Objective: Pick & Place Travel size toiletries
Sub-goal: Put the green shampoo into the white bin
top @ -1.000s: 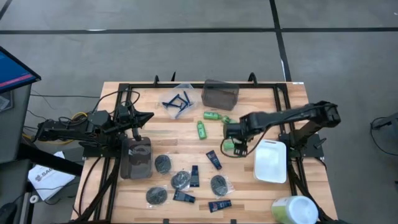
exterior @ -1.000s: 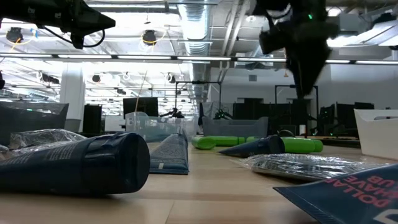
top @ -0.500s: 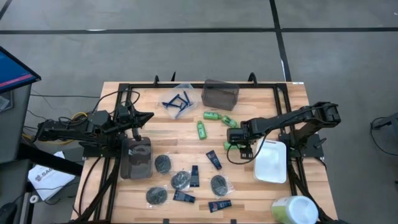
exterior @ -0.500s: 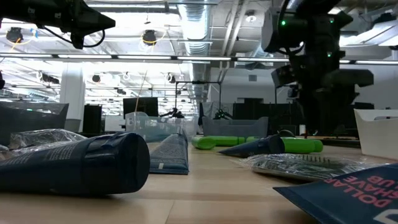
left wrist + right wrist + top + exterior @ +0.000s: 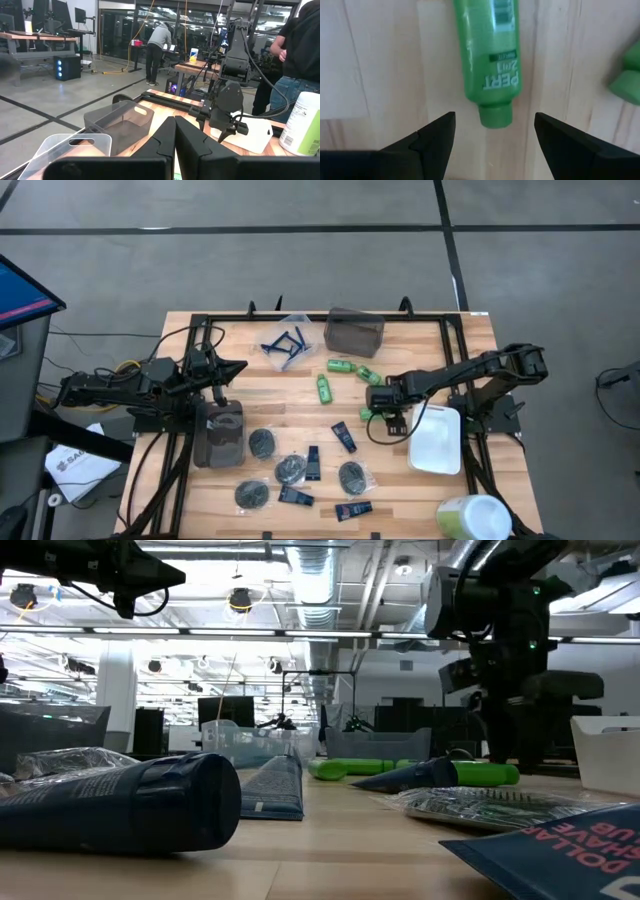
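Object: small bright green plastic bottle [image 5: 489, 65] lying flat on the wooden table [image 5: 470, 350], beside the white tray [image 5: 436, 440].
Right gripper [image 5: 495, 131]: fingers wide apart, empty, straddling the cap end.
Left gripper [image 5: 175, 145]: closed, empty, idle.
Handling: probably light, rigid, smooth; grasp across the body.

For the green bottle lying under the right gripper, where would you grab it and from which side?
Grip the green bottle across its body, just behind the cap, coming straight down from above. It lies flat on the table, and the open right gripper already points down at its cap end.
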`<state>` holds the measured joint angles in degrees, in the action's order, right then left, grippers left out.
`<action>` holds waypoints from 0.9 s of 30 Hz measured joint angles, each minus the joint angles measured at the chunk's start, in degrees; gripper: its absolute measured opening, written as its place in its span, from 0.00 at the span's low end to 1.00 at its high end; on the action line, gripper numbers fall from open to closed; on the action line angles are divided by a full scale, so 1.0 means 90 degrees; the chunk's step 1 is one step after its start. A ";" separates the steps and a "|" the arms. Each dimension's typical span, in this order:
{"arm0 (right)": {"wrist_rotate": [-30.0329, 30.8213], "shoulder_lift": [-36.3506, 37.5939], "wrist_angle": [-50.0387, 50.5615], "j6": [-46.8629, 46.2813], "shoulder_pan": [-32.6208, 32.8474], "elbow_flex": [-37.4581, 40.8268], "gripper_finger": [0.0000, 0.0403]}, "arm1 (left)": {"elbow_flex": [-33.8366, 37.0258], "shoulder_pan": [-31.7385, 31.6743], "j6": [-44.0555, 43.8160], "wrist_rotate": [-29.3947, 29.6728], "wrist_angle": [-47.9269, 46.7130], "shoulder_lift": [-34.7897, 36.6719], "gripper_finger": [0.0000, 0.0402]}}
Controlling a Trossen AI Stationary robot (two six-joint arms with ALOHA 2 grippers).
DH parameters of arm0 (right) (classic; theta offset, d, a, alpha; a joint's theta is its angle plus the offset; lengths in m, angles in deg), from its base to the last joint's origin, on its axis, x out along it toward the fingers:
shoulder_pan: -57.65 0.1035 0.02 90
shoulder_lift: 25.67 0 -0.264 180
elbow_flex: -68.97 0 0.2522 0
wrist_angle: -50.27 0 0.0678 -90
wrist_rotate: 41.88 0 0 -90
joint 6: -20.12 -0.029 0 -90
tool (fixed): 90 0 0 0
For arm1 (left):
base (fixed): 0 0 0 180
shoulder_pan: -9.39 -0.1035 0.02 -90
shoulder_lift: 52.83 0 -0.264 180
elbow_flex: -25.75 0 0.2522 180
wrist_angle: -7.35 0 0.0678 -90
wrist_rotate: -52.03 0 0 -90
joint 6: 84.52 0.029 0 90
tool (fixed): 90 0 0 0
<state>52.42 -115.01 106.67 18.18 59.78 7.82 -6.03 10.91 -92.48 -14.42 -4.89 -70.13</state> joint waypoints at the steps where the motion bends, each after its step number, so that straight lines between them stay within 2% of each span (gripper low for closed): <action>1: 0.0002 0.0000 -0.0076 0.0000 -0.0002 -0.0002 0.66 | 0.0000 0.0000 0.0000 0.0000 0.0000 0.0000 0.00; 6: 0.0014 -0.0154 -0.0320 0.0085 -0.0016 -0.0016 0.65 | 0.0000 0.0000 0.0000 0.0034 0.0002 0.0000 0.00; 12: -0.0244 -0.0755 -0.0111 0.0085 -0.0056 -0.0071 0.62 | 0.0001 0.0002 -0.0002 0.0051 0.0004 0.0002 0.00; 16: -0.0256 -0.0881 -0.0028 0.0155 -0.0051 -0.0175 0.59 | 0.0002 0.0002 -0.0006 0.0050 0.0007 0.0002 0.00; 21: -0.0235 -0.0814 -0.0047 0.0366 -0.0123 -0.0252 0.50 | 0.0002 0.0002 -0.0005 0.0049 0.0007 0.0002 0.00; 27: -0.0345 -0.0829 -0.0023 0.0374 -0.0231 -0.0265 0.34 | 0.0002 0.0002 -0.0002 0.0049 0.0005 0.0001 0.00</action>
<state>49.32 -122.47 106.46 21.55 57.70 5.43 -6.01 10.93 -92.50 -13.98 -4.84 -70.12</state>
